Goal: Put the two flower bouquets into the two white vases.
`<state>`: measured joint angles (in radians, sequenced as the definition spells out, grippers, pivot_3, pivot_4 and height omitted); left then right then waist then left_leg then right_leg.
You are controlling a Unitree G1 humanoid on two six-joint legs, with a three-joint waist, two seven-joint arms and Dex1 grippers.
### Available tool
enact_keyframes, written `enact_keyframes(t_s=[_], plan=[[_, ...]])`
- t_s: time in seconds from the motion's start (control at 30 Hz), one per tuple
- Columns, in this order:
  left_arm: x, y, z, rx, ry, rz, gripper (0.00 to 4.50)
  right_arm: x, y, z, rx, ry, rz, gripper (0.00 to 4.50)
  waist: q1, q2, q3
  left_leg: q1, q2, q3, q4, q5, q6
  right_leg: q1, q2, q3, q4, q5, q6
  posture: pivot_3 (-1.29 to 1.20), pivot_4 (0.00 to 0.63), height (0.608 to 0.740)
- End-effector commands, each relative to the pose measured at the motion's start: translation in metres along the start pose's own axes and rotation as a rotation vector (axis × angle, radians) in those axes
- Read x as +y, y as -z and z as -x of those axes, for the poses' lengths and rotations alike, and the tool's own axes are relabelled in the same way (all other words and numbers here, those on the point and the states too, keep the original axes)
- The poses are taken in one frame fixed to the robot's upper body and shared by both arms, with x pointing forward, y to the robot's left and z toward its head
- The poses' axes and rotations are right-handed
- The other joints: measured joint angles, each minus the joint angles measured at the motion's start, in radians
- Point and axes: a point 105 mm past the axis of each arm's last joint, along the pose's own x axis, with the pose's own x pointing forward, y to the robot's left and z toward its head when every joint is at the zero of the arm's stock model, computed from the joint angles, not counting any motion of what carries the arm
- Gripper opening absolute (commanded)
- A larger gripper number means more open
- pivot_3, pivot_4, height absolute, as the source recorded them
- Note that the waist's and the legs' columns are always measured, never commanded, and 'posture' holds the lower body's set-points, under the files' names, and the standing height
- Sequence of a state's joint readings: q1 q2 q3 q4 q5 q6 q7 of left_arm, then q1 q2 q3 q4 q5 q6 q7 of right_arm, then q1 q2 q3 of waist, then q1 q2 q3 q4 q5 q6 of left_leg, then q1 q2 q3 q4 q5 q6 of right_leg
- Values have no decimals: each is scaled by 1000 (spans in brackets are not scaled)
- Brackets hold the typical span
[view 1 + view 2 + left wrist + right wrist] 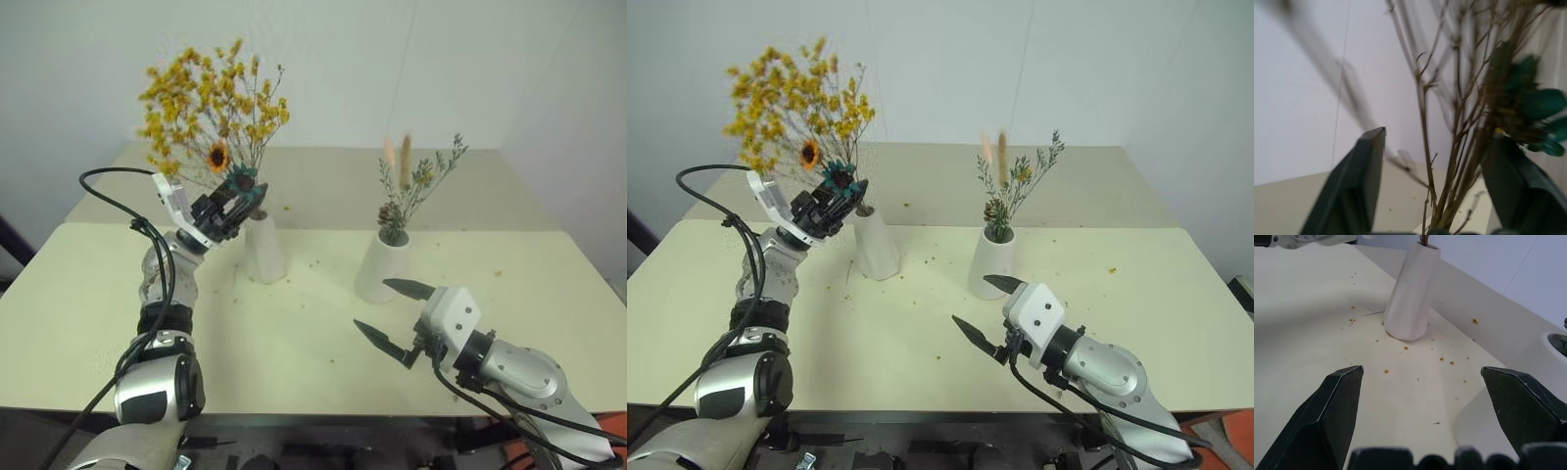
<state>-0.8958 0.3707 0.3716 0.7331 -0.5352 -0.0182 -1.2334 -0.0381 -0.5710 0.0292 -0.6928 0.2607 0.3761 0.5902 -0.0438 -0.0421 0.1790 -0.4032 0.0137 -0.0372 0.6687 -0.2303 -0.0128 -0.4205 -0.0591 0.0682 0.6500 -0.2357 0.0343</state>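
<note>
Now bushy bouquet (211, 113) stems (in slim vase (264, 250)) between left pincer (238, 201) fingers.

Open tabletop (294, 362) is left in front of the slim vase (264, 250) and the wider vase (382, 266), a passable gap is kept between them, and the space above each mouth is blocked by the yellow bouquet (211, 113) and the sparse bouquet (411, 186).

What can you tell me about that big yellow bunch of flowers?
The big yellow bouquet is a dried, bushy bunch of tiny yellow-orange blossoms with one small sunflower and a teal bloom low down. Its thin brown stems run into the slim white vase, standing fairly upright. The left pincer sits open around the stems just above the vase mouth.
</note>
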Motion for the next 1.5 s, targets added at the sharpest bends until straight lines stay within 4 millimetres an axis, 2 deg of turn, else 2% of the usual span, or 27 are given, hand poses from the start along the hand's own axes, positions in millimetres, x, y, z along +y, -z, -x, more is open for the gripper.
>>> enact_keyframes(t_s=[0.03,0.23,0.37,0.47,0.63,0.73,0.83,1.0,1.1,1.23,1.3,1.37,1.5], plan=[[1,-12,4,58,3,-37,4482,-2,-10,-1,-45,-2,37,4500,1,0,0,0,0,0,0,0,0,0,0,0,0,0,0,0,150,740],[15,-9,18,247,-98,-79,4482,-5,-8,-4,-43,11,34,4500,4,0,0,0,0,0,0,0,0,0,0,0,0,0,0,0,150,740],[7,-19,17,284,-14,-69,4482,-6,-8,-6,-45,13,29,4500,8,0,0,0,0,0,0,0,0,0,0,0,0,0,0,0,150,740],[6,-21,14,390,23,-134,4482,-8,-6,-7,-40,25,26,4500,5,0,0,0,0,0,0,0,0,0,0,0,0,0,0,0,150,740],[-2,-36,9,450,120,-201,4482,-11,-4,-9,-36,42,32,4500,5,0,0,0,0,0,1,0,0,0,0,0,1,0,0,0,150,740],[-4,-37,22,546,141,-229,4482,-12,-4,-9,-37,51,35,4500,-1,0,0,0,0,0,0,0,0,-1,1,0,0,0,0,0,150,740],[3,-39,45,619,77,-249,4482,-13,-4,-8,-34,63,37,4500,-3,1,0,0,1,0,0,0,0,-1,1,0,0,0,0,0,150,740],[8,-57,80,646,-49,-275,4482,-13,-5,-6,-33,68,37,4500,0,1,0,1,1,1,0,0,0,-1,1,0,1,0,0,0,150,740],[0,-70,98,643,-81,-282,4482,-15,-5,-4,-31,69,36,4500,1,1,0,0,1,0,0,0,0,-1,0,0,1,0,0,0,150,740],[-23,-88,128,640,-80,-273,4482,-25,-9,14,-33,73,13,4500,1,1,0,0,2,1,-1,0,0,-1,0,0,-1,0,0,0,150,740],[-37,-96,137,615,-65,-251,4482,-32,-10,27,-29,54,-2,4500,2,1,0,0,2,1,-1,0,0,-1,-1,0,-1,0,0,0,150,740],[-49,-102,141,595,-51,-234,4482,-41,-12,43,-17,32,1,4500,8,1,0,1,3,1,-1,0,0,0,0,0,-1,0,-1,0,150,740],[-60,-104,144,594,-55,-228,4482,-66,-15,69,53,3,58,4500,18,1,0,7,3,2,-1,0,0,7,0,0,-1,-1,0,0,150,740]])
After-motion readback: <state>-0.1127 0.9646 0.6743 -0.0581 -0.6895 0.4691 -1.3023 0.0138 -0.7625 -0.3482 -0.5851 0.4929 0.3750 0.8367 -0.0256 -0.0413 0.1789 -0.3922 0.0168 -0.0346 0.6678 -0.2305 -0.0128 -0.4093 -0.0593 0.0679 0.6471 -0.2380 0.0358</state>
